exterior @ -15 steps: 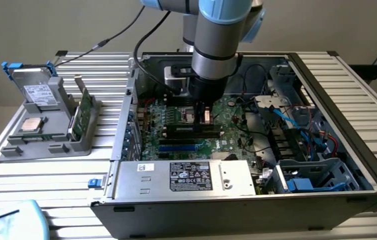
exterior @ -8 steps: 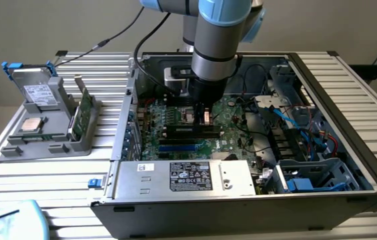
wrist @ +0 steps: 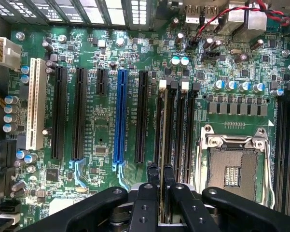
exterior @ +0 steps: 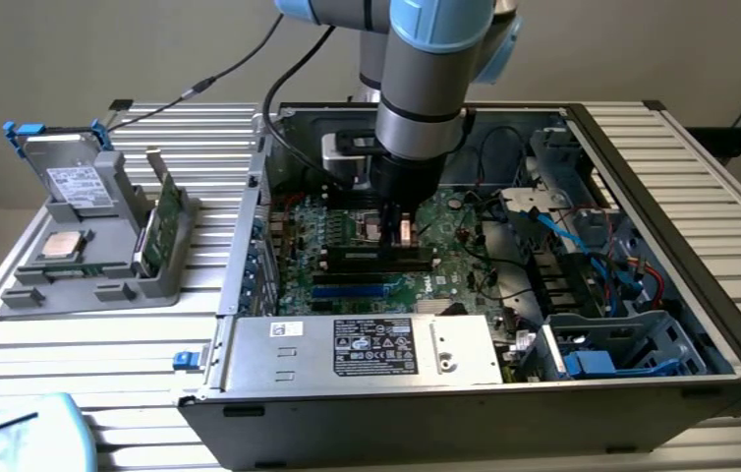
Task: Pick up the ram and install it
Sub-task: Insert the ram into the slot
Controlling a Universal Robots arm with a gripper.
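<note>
ram: the ram (wrist: 161, 195) shows edge-on in the wrist view, just a thin, pale, straight strip. Its flat faces are hidden, so no idea about chips or labels.
ram spot: pinched between the claw's two fingers, standing on edge right over the black memory slots (wrist: 188, 130), next to the metal-framed processor socket (wrist: 234, 166). It lines up with one of the slots. Can't tell if the lower edge is touching it.
claw: the claw (wrist: 160, 170) is clamped on the ram. Matte black fingers with bolt holes, nearly together.
desk: the desk (exterior: 69, 344) is ribbed aluminium slats, dull silver.
tray: at the exterior view's left sits a grey plastic tray (exterior: 43, 295), blocky and moulded.
in the tray: a hard drive (exterior: 76, 182) standing up with blue tabs, a square silvery chip (exterior: 63, 246) lying flat, and a green card (exterior: 161, 221) on edge with a metal bracket.
case: open black case (exterior: 476, 428), sheet metal walls.
power supply: bare metal box (exterior: 456, 349) with a black label, inside the case along its near wall.
board: glossy green board (wrist: 101, 140) with long black slots, one blue slot (wrist: 119, 116) and one white slot (wrist: 36, 104).
cables: blue cables (exterior: 594, 236) looping at the exterior view's right.
</note>
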